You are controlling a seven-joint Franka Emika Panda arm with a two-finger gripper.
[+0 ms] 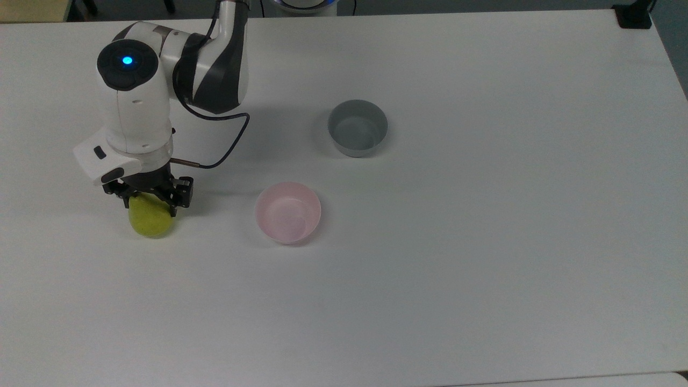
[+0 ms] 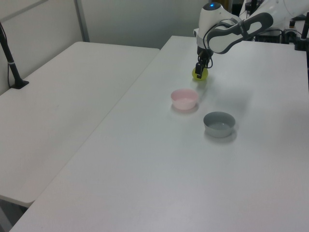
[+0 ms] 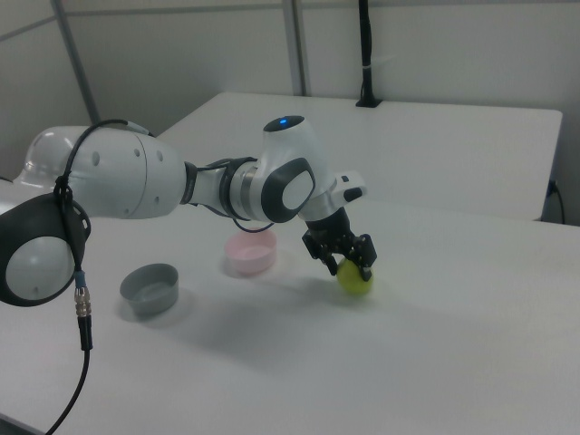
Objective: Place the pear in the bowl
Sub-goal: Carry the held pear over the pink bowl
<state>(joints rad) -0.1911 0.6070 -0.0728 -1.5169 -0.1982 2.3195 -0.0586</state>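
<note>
Now | arm bent down | tool (image 1: 151, 200) clasping pear (image 1: 150, 222) | table (image 1: 484, 242)

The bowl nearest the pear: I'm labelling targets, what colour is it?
Pale pink bowl, clearest in the top view.

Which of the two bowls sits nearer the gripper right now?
The pale pink bowl, just to the top view's right of the gripper and the pear. The grey bowl stands farther off, beyond the pink one.

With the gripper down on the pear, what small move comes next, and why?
Probably close and lift straight up. The gripper straddles the pear, which seems to rest on the table. The pink bowl sits apart, toward the top view's right, so height comes first.
</note>
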